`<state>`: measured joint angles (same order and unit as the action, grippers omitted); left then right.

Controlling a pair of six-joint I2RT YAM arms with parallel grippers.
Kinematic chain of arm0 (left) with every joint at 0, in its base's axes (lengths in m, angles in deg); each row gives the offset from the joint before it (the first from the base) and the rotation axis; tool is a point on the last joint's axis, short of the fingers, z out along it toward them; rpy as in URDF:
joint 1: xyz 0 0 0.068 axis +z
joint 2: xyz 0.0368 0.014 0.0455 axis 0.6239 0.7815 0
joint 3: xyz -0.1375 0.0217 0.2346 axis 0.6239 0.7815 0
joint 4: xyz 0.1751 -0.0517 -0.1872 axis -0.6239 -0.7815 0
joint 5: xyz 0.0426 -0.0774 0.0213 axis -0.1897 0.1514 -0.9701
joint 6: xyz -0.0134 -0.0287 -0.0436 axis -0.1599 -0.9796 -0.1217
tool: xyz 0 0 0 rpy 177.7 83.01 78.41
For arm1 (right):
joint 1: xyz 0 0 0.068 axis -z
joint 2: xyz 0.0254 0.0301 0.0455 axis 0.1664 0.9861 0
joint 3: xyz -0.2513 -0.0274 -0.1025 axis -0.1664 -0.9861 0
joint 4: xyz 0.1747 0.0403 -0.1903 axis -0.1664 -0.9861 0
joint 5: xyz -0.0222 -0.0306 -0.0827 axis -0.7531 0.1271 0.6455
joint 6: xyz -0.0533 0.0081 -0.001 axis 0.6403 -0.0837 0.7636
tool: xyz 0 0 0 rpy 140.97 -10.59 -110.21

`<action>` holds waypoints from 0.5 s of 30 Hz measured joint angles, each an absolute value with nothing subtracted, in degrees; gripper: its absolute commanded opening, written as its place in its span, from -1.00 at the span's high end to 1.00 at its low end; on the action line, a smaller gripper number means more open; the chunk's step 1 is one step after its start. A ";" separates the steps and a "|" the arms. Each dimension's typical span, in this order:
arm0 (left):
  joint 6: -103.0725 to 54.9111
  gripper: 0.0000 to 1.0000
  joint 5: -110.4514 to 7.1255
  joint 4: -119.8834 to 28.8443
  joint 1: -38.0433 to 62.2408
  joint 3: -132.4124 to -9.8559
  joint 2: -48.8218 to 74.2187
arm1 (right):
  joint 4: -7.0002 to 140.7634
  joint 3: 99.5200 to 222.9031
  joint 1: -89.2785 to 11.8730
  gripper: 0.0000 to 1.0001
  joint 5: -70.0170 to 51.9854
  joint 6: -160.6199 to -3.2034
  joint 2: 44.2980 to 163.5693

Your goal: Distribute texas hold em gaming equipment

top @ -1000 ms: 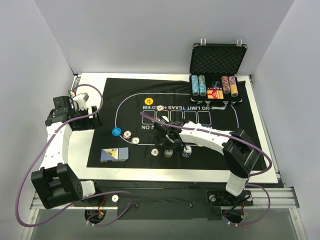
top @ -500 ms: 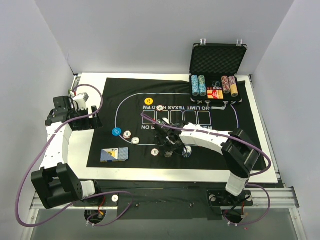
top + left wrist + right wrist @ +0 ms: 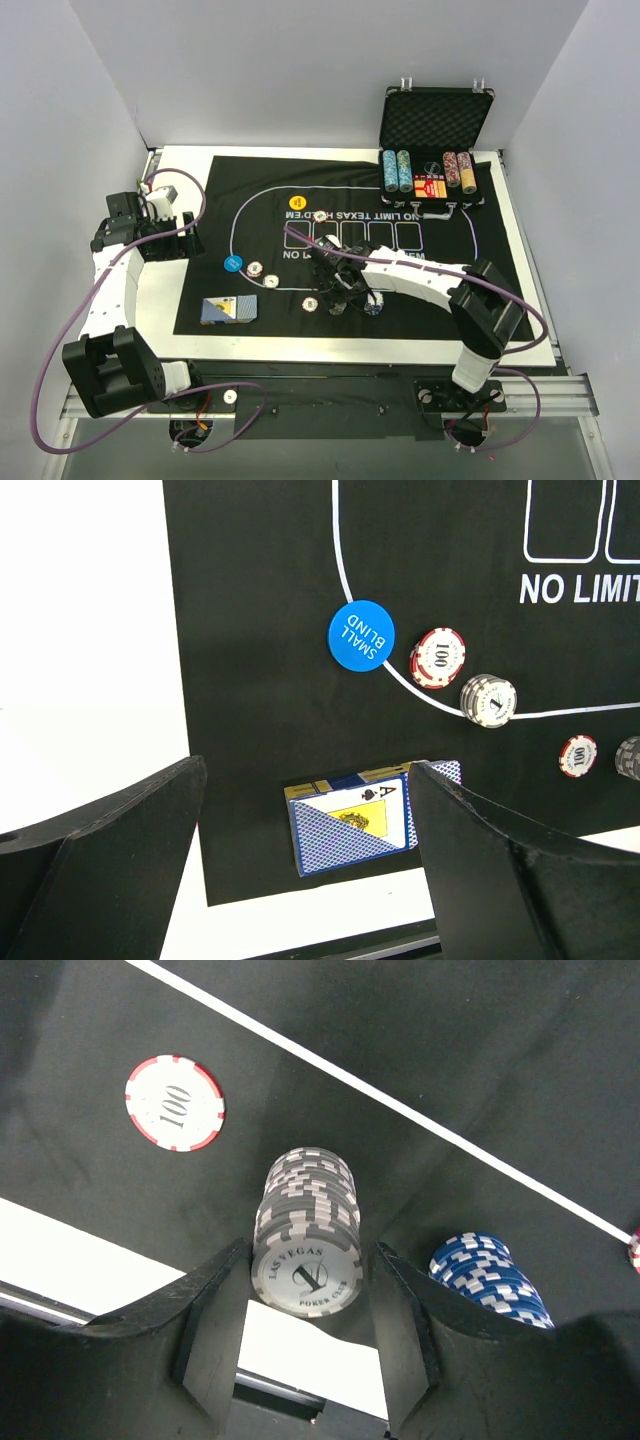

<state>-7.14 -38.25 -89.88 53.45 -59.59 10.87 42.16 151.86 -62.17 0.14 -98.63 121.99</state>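
A tall grey stack of poker chips [image 3: 305,1250] stands on the black felt between the fingers of my right gripper [image 3: 311,1260]. The left finger is at its edge and a thin gap shows on the right. From above, the right gripper [image 3: 340,292] is low over this grey stack [image 3: 338,307]. A blue stack [image 3: 490,1275] stands just right of it and a single red 100 chip [image 3: 175,1102] lies to the left. My left gripper [image 3: 305,775] hangs wide open at the left table edge, with nothing in it. It looks down on the card deck [image 3: 355,825].
The blue small-blind disc [image 3: 233,264], a red chip [image 3: 255,268] and a grey chip stack [image 3: 271,279] lie on the mat's left. A yellow disc [image 3: 297,202] lies further back. The open black case [image 3: 435,120] at the back right holds more chip stacks [image 3: 397,170].
My right gripper's jaws have narrowed around the grey chip stack. The left arm has not moved.
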 measured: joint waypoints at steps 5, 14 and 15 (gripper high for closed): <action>-7.14 -0.87 -38.27 -89.86 53.45 -59.54 10.87 | 40.19 154.50 -62.15 0.16 0.58 -98.21 120.89; -7.07 -0.87 -38.47 -89.82 53.45 -59.30 10.85 | 39.01 156.69 -62.07 -0.36 0.78 -97.14 120.87; -7.05 -0.87 -38.52 -89.82 53.45 -59.26 10.85 | 39.10 156.25 -62.07 -0.36 0.80 -97.16 120.87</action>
